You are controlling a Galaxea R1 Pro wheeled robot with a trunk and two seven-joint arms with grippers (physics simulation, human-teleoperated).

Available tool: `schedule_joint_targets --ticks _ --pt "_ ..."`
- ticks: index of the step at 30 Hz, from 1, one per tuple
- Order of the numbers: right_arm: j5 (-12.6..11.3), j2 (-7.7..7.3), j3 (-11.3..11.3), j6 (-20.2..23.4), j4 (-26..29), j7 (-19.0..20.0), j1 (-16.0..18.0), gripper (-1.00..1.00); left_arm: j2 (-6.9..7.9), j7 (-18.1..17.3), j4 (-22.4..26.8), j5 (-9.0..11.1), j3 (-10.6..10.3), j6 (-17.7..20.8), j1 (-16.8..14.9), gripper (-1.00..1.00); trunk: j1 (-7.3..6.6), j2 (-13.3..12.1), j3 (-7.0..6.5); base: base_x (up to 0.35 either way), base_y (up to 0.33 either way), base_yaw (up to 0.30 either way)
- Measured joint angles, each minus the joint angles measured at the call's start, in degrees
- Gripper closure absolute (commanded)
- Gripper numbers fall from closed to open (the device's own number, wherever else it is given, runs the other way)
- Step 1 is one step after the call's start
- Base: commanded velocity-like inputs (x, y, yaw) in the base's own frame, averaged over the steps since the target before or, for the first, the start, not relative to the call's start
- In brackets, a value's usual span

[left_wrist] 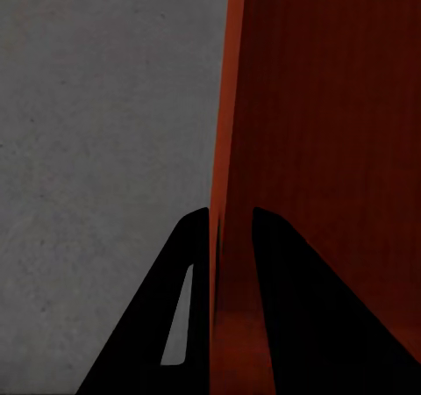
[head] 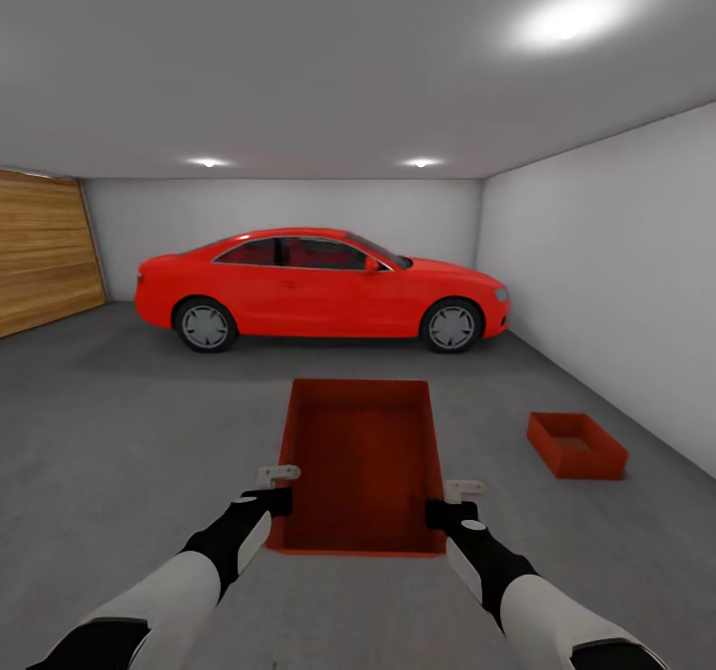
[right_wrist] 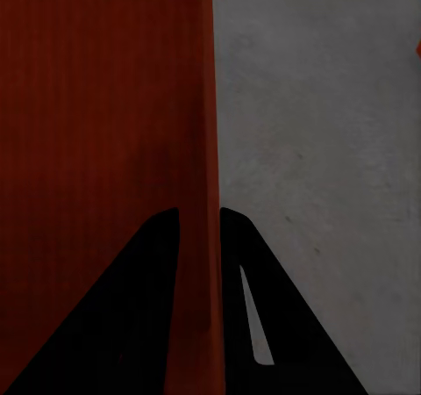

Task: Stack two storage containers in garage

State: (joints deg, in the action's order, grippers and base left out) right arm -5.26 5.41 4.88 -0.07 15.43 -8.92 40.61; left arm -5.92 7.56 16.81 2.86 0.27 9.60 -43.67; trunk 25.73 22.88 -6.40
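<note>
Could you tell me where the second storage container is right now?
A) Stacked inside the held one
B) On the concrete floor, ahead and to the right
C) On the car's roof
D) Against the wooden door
B: the second storage container sits alone on the floor near the right wall, apart from the held container and the red car.

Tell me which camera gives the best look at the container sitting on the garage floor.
The head view: the container on the floor shows whole there, open-topped, off to the right of the carried container that the left gripper and right gripper hold. The right wrist view catches at most a red sliver at its edge; the left wrist view gives nothing clear of it.
</note>
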Motion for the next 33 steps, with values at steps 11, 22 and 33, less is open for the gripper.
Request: schedule_joint_targets --ticks 11,22,33 --pt "0.0 -0.01 0.0 -0.2 0.0 0.0 0.0 1.00 -0.01 0.0 0.0 0.0 0.0 -0.2 0.0 1.00 0.00 0.0 0.00 0.322 0.000 0.000" --pt "0.0 -0.03 0.1 -0.3 0.0 0.0 0.0 1.00 -0.02 0.0 -0.1 0.1 0.0 -0.4 0.0 1.00 0.00 0.0 0.00 0.322 0.000 0.000" --pt "0.1 -0.04 0.1 -0.2 0.0 0.0 0.0 1.00 -0.02 0.0 -0.2 0.1 0.0 -0.5 0.0 1.00 0.00 0.0 0.00 0.322 0.000 0.000"
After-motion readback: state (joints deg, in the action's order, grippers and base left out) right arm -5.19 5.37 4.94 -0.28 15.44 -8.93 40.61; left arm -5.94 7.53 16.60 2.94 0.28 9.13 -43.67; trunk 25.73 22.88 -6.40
